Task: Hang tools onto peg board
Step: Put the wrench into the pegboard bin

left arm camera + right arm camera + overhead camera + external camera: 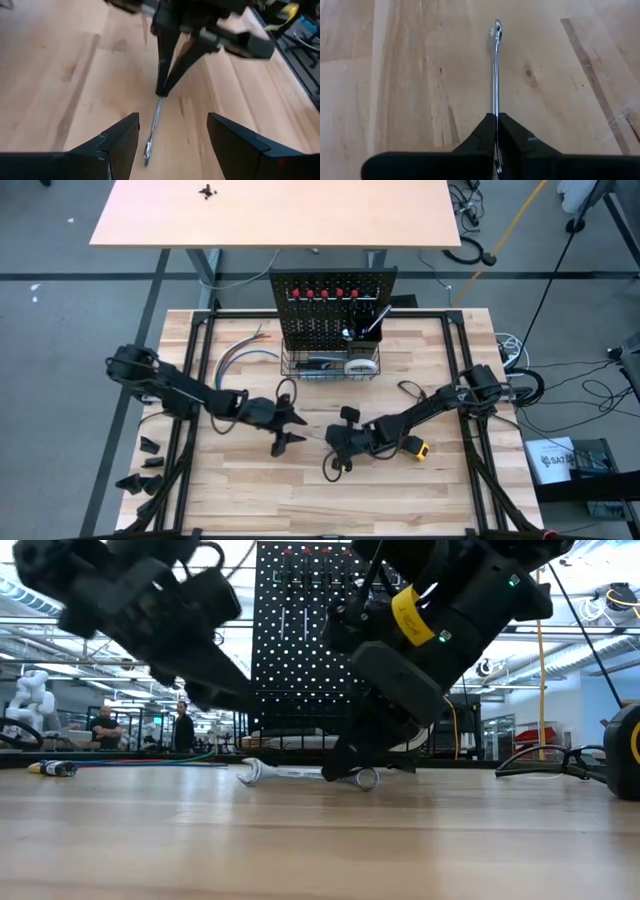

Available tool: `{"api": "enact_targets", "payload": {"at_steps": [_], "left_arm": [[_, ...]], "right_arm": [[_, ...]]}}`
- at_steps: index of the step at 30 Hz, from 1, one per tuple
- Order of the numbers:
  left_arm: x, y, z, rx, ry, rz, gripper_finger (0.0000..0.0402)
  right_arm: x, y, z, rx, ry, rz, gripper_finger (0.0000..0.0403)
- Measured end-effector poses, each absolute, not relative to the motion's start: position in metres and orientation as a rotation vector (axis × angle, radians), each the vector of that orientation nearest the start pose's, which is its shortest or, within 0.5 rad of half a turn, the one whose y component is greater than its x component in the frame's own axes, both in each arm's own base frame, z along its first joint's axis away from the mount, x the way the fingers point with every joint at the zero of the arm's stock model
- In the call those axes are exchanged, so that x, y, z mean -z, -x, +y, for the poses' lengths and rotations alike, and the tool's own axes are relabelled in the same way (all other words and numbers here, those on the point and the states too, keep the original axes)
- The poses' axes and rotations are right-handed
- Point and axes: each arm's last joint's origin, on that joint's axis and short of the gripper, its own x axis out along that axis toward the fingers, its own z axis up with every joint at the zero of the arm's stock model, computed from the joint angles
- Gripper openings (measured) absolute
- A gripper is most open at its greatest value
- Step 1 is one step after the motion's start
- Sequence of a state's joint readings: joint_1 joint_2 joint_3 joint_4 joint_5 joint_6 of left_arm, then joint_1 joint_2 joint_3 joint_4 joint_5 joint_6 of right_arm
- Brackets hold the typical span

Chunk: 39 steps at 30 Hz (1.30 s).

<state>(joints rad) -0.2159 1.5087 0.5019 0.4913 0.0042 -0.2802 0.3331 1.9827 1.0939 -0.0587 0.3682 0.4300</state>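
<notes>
The light plank wooden table (250, 490) carries the upright black perforated peg board (333, 308) at its far edge; an open workshop lies beyond. The right gripper (496, 131) is clamped edgewise on 1 slim silver wrench (495, 75) lying mid-table, which may pivot or slip when raised. The left gripper (172, 137) hovers near, fingers apart
</notes>
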Motion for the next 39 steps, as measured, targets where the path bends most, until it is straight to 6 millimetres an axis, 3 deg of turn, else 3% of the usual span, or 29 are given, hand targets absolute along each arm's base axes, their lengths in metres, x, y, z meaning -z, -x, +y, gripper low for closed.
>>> {"api": "enact_targets", "payload": {"at_steps": [12,19,23,30,35,39], "left_arm": [[-0.107,-0.281,-0.058,0.225,0.113,0.682,0.0237],[-0.1,-0.295,-0.054,0.179,0.101,0.69,0.0233],[-0.097,-0.297,-0.055,0.174,0.092,0.7,0.0182],[-0.089,-0.297,-0.054,0.156,0.097,0.732,0.0021],[-0.093,-0.296,-0.055,0.159,0.117,0.73,0.0011],[-0.099,-0.292,-0.055,0.163,0.126,0.743,0.0009]], "right_arm": [[-0.116,-0.364,0.116,0.224,-0.078,0.859,0.0003],[-0.116,-0.364,0.116,0.224,-0.079,0.857,0.0003],[-0.116,-0.364,0.116,0.224,-0.079,0.857,0.0003],[-0.116,-0.364,0.115,0.236,-0.074,0.855,0.0003],[-0.118,-0.366,0.116,0.226,-0.082,0.833,0.0017],[-0.134,-0.367,0.116,0.177,-0.125,0.819,0.0061]]}}
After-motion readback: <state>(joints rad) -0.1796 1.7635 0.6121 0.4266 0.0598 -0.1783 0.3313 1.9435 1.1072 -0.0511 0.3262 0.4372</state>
